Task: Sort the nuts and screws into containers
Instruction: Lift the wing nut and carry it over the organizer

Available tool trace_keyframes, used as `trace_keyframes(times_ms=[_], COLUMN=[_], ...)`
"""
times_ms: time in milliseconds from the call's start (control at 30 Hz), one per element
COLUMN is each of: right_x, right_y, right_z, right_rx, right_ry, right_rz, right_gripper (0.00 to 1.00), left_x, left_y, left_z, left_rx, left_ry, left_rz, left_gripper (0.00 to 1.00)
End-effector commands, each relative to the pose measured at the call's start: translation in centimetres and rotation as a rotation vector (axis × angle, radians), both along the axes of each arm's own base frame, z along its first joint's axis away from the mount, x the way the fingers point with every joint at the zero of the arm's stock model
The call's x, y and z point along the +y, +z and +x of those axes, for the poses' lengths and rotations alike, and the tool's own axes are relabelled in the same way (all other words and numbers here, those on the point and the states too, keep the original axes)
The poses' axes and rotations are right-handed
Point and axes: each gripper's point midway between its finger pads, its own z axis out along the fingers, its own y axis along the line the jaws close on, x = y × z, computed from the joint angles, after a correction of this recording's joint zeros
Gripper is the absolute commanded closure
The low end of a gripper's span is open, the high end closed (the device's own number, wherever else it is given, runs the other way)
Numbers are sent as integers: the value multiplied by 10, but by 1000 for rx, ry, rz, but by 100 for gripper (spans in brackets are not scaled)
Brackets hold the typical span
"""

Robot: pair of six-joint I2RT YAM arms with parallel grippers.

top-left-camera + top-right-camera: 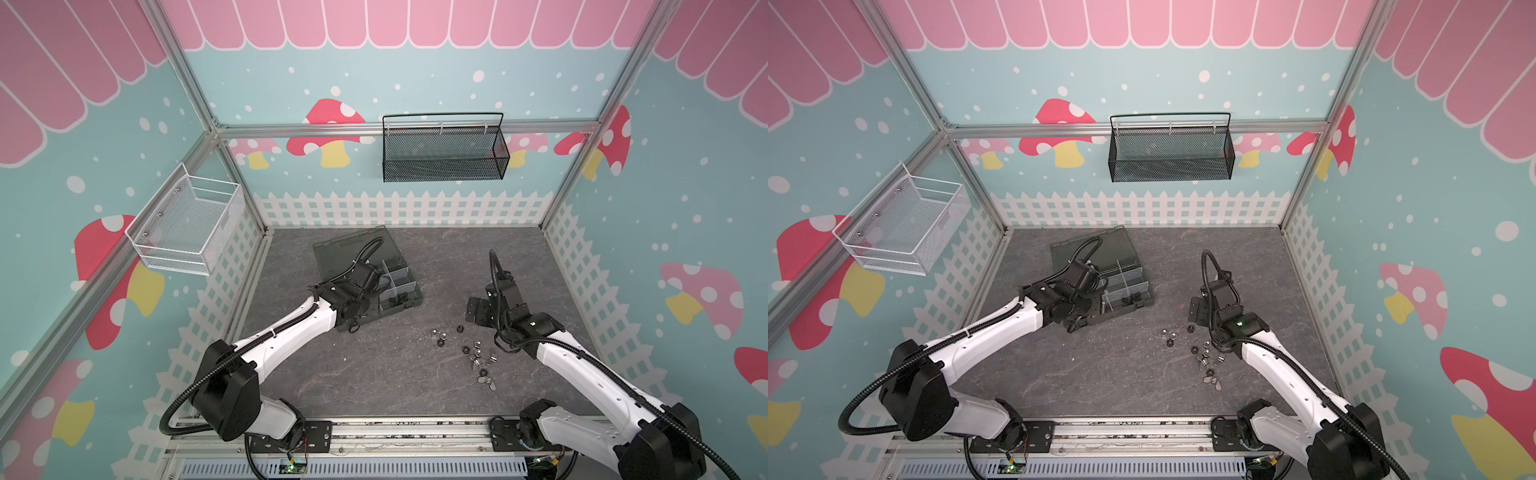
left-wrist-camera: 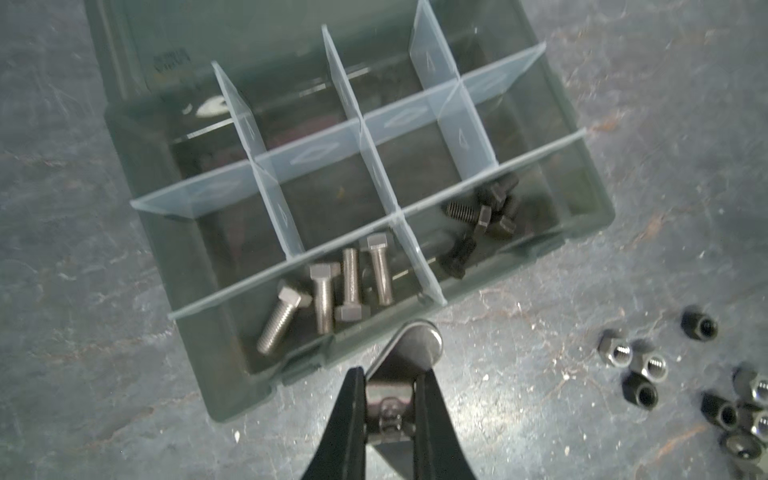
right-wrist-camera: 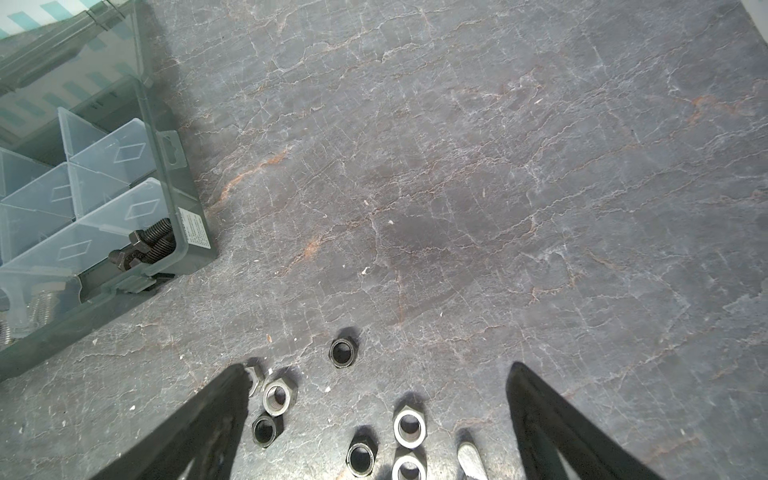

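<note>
Overhead, the grey veined tabletop (image 1: 374, 374) sits inside mushroom-papered walls (image 1: 415, 83). At eleven o'clock the organizer box (image 1: 349, 245) holds silver screws (image 2: 332, 291) and black screws (image 2: 482, 216) in neighbouring containers (image 2: 557, 195); loose nuts (image 1: 478, 354) lie at four o'clock. Left gripper (image 2: 392, 372) pinches a wing nut (image 2: 419, 343); right gripper (image 3: 378, 370) gapes wide above nuts.

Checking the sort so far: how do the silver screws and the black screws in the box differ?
The silver screws are shiny and longer; the black screws are matte and shorter. The silver ones lie spread out, the black ones heaped. Both have hex heads and lie in neighbouring compartments of the organizer box.
</note>
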Motion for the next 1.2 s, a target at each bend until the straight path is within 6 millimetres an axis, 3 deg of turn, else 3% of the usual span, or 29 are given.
trace_keyframes(times_ms=[0,267,433,767,1167], right_x=[-3,-1,0,0,-1], right_y=[9,7,8,5,-1], right_z=[3,8,10,11,11], right_rx=[-14,-5,-5,-2,15], right_ry=[-27,-27,-23,-25,-30], right_rz=[3,0,-3,-10,-14], right_gripper=[2,2,2,2,2], left_x=[13,61,78,92,94], left_y=[13,-1,-15,-38,-61], left_z=[26,56,66,83,89], left_rx=[-75,-67,-54,-8,45], left_ry=[39,179,224,257,263], left_rz=[11,29,44,80,83], left_gripper=[100,100,100,98,75])
